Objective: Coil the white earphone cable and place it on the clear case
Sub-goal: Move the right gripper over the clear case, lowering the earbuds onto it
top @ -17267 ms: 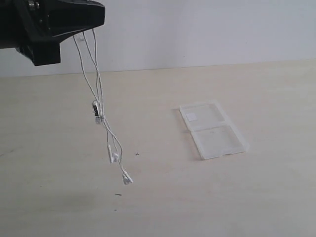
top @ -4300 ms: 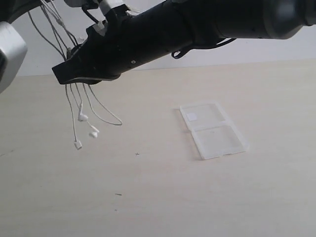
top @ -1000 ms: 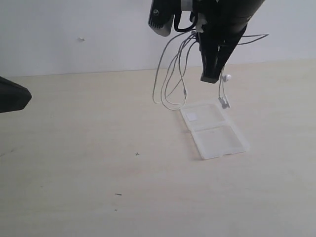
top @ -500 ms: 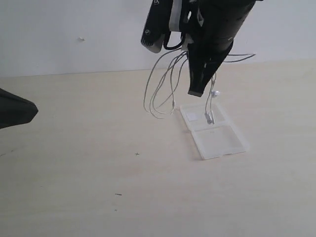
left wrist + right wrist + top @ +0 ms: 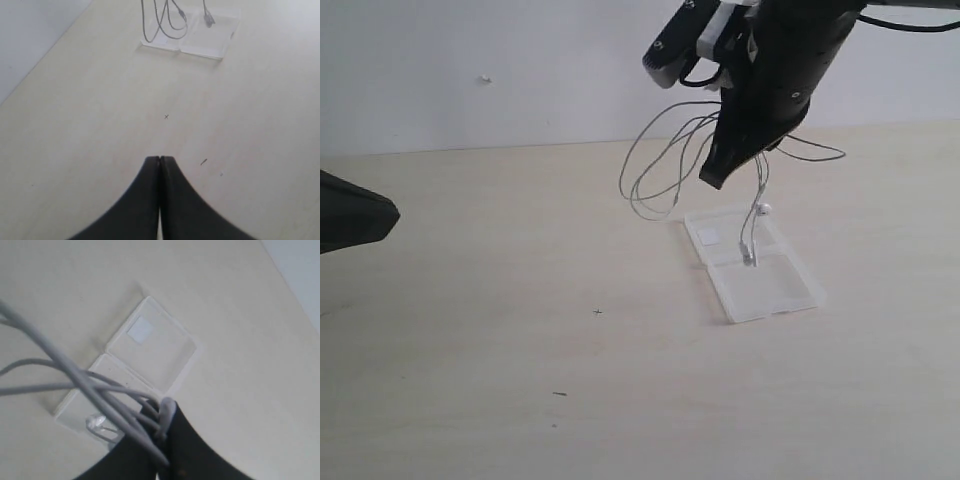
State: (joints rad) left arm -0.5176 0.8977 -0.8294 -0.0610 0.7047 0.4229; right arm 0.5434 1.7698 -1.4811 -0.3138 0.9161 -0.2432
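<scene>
Exterior view, far left: my left hand (image 5: 390, 213) was held high over the tabletop (image 5: 520, 350), well apart from everything else. The left wrist view showed its two fingers pressed together with nothing between them, so it was empty and out of the job.

Middle of the tabletop was bare wood, only a couple of tiny dark specks.

Further right, the white earphone cable (image 5: 650, 216) was fully off the tabletop, hanging from my right hand (image 5: 715, 178). Several loose loops drooped on the hand's left side, and a shorter tail dropped on its right side with an earbud (image 5: 764, 208) and a small end piece (image 5: 748, 256) at the bottom. I couldn't tell whether that piece was touching the case or just above it. In the right wrist view the fingers were clamped on the bundled strands, and one strand end dangled over the case half without the label.

The clear case (image 5: 790, 290) lay open and flat below the right hand, with the white label (image 5: 709, 237) on the far half.

Progress, my read: the gathering was done in a rough way. The cable was looped and carried in one hand, but the loops were wide and uneven, not a tidy coil. The carry to the case was about done. The placing was not: nothing rested on the case for certain, and the big loops hung out past its left edge. What was left was to bring the bundle over the case, lower it and let go.
</scene>
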